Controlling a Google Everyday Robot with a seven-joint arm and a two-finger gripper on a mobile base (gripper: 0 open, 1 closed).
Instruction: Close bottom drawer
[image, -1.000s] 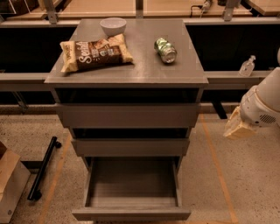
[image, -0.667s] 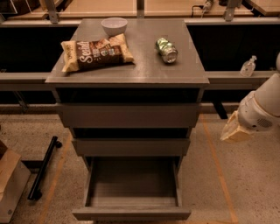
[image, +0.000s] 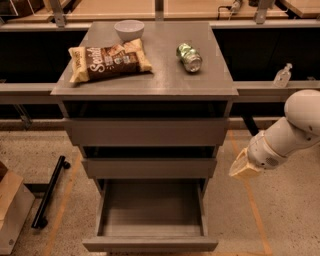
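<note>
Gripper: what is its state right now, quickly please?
Gripper: state cannot be told; nothing seen in it. It is beside the cabinet, level with the middle drawer, apart from the open bottom drawer.

The smooth white arm (image: 295, 127) is made of rounded, glossy plastic shells: a bulbous joint cover above and a thick cylindrical forearm with small dark marks near the wrist. The pale cream-yellow gripper (image: 243, 169) tapers from the arm's lower end, at the right of the view.
</note>
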